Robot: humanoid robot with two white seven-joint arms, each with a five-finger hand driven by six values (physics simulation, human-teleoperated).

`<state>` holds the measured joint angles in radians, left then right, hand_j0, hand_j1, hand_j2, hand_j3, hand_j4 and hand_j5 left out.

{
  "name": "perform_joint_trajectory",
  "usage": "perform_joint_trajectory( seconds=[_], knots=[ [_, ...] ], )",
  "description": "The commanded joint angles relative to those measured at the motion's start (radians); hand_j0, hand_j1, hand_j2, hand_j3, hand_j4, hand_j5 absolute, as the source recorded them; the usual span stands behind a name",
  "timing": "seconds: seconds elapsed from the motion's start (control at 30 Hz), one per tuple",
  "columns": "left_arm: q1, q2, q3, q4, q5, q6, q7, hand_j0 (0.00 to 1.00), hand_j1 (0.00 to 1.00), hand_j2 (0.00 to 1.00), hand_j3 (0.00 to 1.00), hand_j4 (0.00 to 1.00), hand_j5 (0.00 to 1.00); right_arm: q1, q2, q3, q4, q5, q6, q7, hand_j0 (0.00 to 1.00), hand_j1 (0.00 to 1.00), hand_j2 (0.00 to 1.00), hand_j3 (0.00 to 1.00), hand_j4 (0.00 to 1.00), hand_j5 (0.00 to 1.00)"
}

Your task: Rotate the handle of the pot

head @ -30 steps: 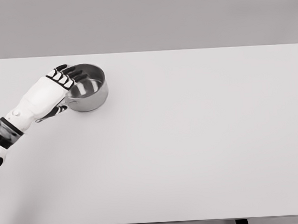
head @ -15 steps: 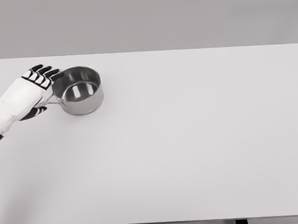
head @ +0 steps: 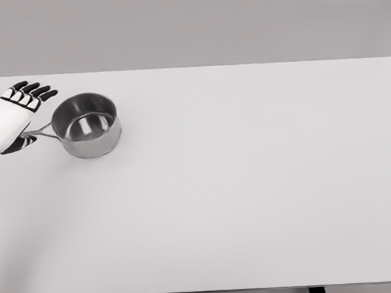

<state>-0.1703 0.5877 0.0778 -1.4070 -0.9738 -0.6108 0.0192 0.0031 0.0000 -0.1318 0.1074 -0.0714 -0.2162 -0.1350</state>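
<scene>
A shiny steel pot (head: 86, 124) stands upright at the table's far left, its thin handle (head: 42, 132) pointing left. My left hand (head: 9, 118) is at the left edge of the head view, lying over the handle's end. Its four fingers (head: 30, 90) are stretched out and spread toward the back, clear of the pot's rim. The dark thumb (head: 18, 144) sits just below the handle, which runs in under the palm. I cannot see the handle's tip. The right arm is out of view.
The white table (head: 250, 183) reaches from the pot across to the right edge. Its left edge lies close beside my hand. A plain grey wall stands behind.
My left hand has drawn back to the left, off the pot's rim and out to the handle. The pot has slid left with it, and the handle now shows.
</scene>
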Motion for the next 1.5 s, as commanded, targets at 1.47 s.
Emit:
perform_joint_trajectory(
  seconds=[1.47],
  knots=[
    [-0.150,0.011,-0.001,0.212,-0.051,0.000,-0.001,1.00,1.00,1.00,1.00,1.00,1.00,0.002,0.000,0.000,0.000,-0.001,0.000,0.000,1.00,1.00,1.00,1.00,1.00,1.00]
  ],
)
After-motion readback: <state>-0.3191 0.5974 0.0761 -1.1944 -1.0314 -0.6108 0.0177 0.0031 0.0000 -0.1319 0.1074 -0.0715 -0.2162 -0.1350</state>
